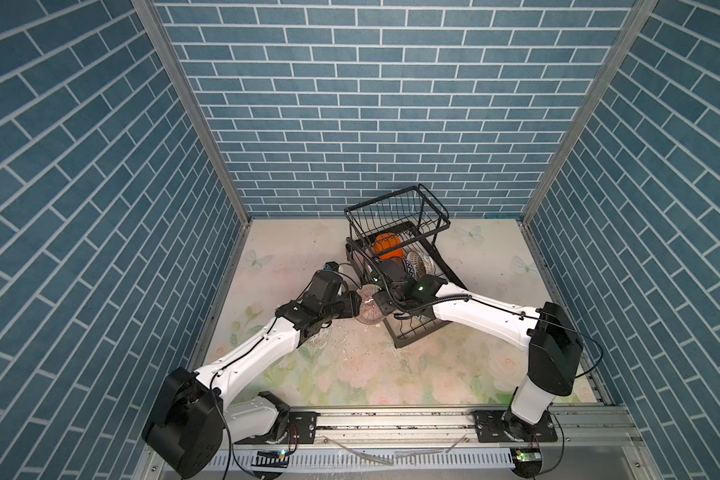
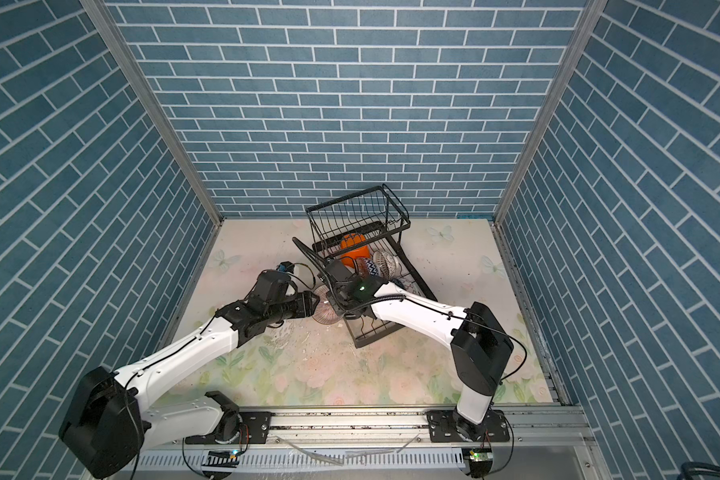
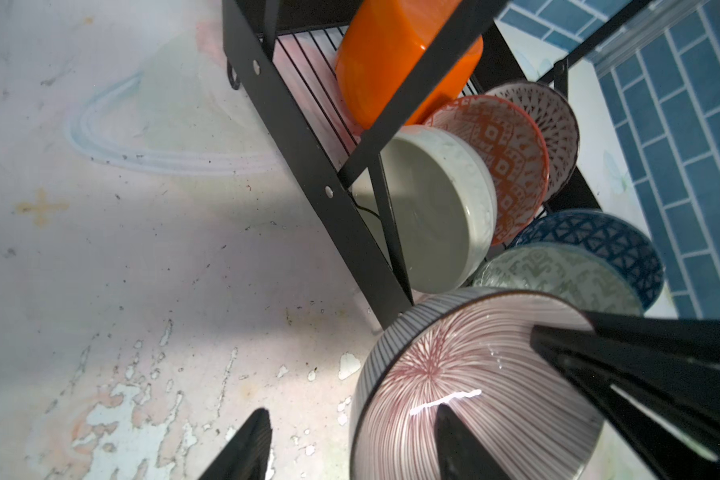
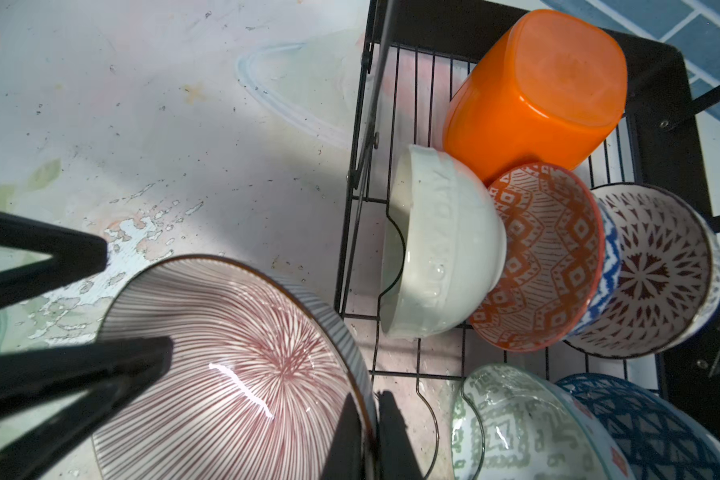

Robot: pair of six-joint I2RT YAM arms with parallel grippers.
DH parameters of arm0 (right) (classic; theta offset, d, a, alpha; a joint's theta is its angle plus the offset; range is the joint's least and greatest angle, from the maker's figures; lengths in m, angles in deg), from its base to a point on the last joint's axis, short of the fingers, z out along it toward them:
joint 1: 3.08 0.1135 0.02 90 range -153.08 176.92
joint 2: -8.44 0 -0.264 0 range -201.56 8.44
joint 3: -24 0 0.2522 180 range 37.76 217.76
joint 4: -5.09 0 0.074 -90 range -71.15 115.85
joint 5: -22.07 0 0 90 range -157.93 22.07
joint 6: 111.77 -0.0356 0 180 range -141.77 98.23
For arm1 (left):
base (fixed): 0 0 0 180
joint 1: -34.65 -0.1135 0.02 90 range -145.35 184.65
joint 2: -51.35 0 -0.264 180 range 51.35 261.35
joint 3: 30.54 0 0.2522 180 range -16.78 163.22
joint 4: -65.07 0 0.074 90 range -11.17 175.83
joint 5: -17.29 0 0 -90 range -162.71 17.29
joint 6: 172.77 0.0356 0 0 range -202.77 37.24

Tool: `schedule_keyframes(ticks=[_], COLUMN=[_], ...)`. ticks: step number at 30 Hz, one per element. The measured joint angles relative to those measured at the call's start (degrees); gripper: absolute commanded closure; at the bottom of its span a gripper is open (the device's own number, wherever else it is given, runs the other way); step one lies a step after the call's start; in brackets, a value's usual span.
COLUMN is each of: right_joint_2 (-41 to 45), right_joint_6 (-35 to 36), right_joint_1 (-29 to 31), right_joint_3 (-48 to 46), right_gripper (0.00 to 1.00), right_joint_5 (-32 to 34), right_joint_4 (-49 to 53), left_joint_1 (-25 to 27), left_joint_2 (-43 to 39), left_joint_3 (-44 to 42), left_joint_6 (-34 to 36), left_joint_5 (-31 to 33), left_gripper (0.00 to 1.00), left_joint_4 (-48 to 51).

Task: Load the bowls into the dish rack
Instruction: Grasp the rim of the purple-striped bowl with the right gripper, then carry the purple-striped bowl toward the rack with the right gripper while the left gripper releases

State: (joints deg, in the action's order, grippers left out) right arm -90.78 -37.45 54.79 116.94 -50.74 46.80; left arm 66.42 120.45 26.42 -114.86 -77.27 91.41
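Now right jaws are pinching the striped bowl [image 4: 233, 353] by its rim — left jaws gaping. Thin grip is risking a slip against the dish rack [image 3: 297, 137].

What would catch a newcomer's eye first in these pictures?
The bright orange bowl lies tipped in the black dish rack under its raised basket. Beside the rack, a red-striped bowl is held between both arms: the right gripper pinches its rim, the left gripper stands open astride it.
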Motion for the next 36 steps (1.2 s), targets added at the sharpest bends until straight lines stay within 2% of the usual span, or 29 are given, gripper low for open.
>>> schedule_keyframes(ticks=[6,21,36], right_joint_2=[0.24,3.93,9.05], right_joint_6=[0.02,0.2,1.95], right_joint_1=[0.0,0.0,0.0], right_joint_3=[0.0,-0.94,-5.29], right_gripper=[1.0,1.0,1.0], right_joint_5=[0.83,4.76,12.24], right_joint_4=[-0.04,-0.07,1.75], left_joint_1=[-0.02,-1.03,-1.75], left_joint_2=[-0.35,-7.26,-14.88], left_joint_3=[0.07,-0.28,-6.27], left_joint_6=[0.11,1.7,2.36], left_joint_5=[0.63,4.13,4.74], left_gripper=[0.01,0.0,0.0], left_joint_4=[0.35,2.05,-0.07])
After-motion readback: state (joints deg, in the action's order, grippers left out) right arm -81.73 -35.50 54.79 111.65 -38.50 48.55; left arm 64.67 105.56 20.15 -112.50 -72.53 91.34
